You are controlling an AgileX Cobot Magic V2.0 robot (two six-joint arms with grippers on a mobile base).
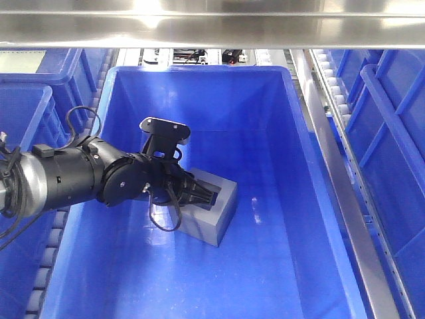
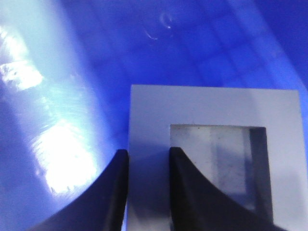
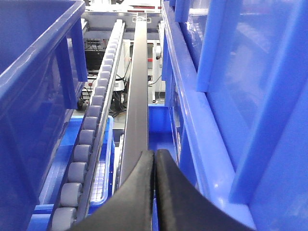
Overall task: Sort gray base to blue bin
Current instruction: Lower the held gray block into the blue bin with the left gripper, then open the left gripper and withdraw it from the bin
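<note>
Gray base [image 1: 214,212] sits inside blue bin [image 1: 299,252], left gripper [image 1: 199,195] clamping its wall.

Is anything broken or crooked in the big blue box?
Nothing looks broken. The gray base sits tilted inside the blue bin, only because the left gripper pinches one wall of it.

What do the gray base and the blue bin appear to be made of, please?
The gray base looks like matte plastic or dense foam: it is evenly dull with no glare, and the wrist view shows crisp edges around its square recess. Which of the two, I cannot tell. The blue bin looks like glossy moulded plastic, with bright reflections on its smooth walls.
</note>
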